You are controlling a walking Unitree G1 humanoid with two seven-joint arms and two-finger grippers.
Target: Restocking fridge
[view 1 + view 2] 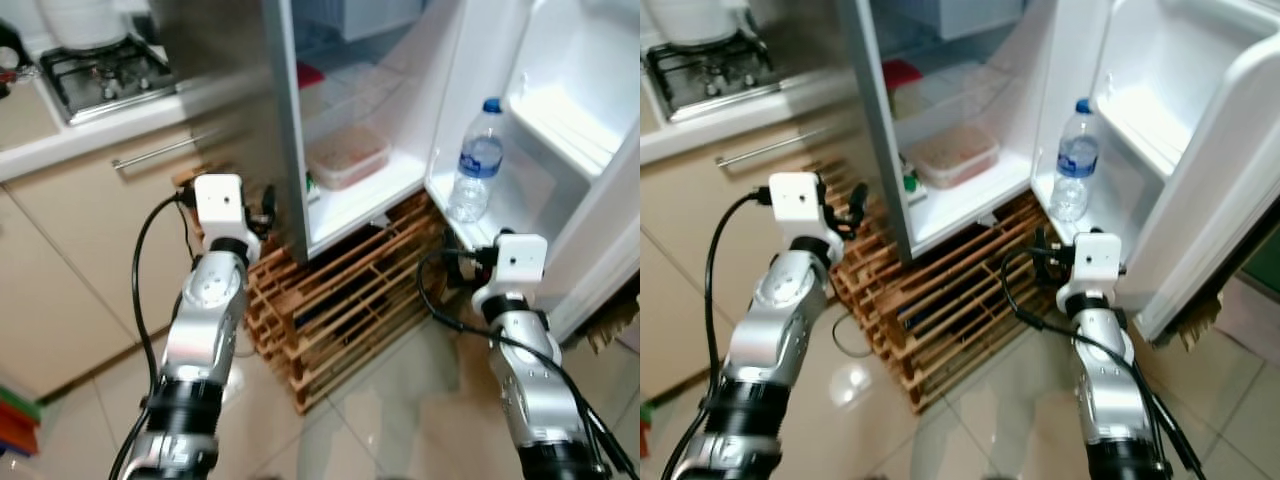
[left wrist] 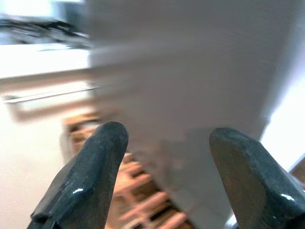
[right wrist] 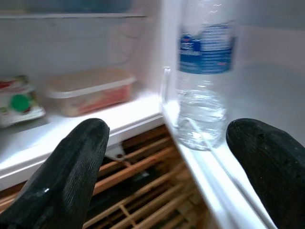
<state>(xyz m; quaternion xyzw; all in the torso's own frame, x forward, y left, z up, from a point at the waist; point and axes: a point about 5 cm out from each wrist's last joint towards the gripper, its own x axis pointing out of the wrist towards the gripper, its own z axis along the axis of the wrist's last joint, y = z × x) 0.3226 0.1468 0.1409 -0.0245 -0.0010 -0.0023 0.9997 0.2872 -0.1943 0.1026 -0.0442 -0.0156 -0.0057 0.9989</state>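
Observation:
The fridge stands open, and a clear water bottle (image 1: 477,165) with a blue cap and label stands upright on the lowest door shelf (image 1: 497,228). My right gripper (image 3: 167,167) is open and empty, just below and in front of that bottle (image 3: 202,95), level with the shelf edge. On the bottom fridge shelf lie a lidded plastic container (image 1: 347,157) of pinkish food and a small pouch with a green cap (image 3: 19,102). My left gripper (image 2: 167,148) is open and empty, close to the fridge's grey outer side wall (image 1: 235,80).
The fridge rests on a wooden slatted pallet (image 1: 340,300) on a tiled floor. Beige cabinets with a bar handle (image 1: 160,150) and a gas hob (image 1: 100,70) stand to the left. A higher white door shelf (image 1: 565,125) is above the bottle.

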